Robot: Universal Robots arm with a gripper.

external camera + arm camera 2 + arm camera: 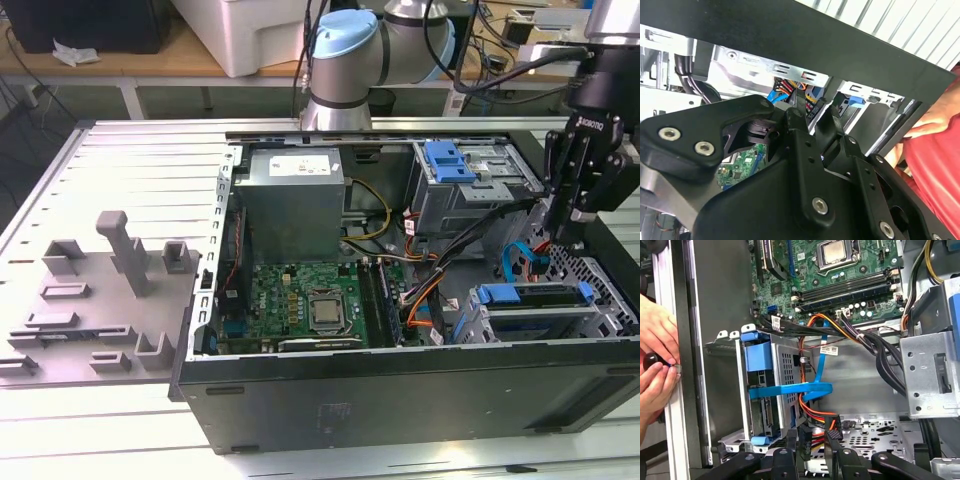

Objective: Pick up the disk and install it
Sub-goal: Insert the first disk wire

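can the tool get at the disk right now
Probably yes: the case is open and the tool hangs near the disk, though a blue cable crosses its cage.

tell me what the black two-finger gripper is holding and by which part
A cable, it seems, though I can't tell by which part. The fingers of the black gripper are closed on it, beside the flat silver hard drive in its blue plastic carrier.

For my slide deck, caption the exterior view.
Gripper poised in the open computer case, near the blue-railed disk sitting in its cage.
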